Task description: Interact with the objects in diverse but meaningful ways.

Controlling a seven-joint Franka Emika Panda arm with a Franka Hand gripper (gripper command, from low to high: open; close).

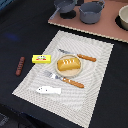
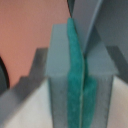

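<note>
Golden bread loaf (image 1: pixel 68 63) centred on a small plate, orange-handled fork (image 1: pixel 64 79) and knife (image 1: pixel 77 55) flanking (a place setting) | pincer (image 2: pixel 80 95) pads pressed together on a grey pot's rim

Wrist view: my jaws stand pressed together, teal pads (image 2: pixel 75 80) nearly touching, a thin gap between. Grey pot wall (image 2: pixel 112 25) is pinched between them. Pink board (image 2: pixel 30 30) beneath lies open for passage.

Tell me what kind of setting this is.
Probably a pretend dining or play-kitchen setup on a dark tabletop. A striped placemat holds a plate with a golden bread loaf, flanked by an orange-handled fork and knife. Grey toy pots stand on a pink board behind it.
</note>
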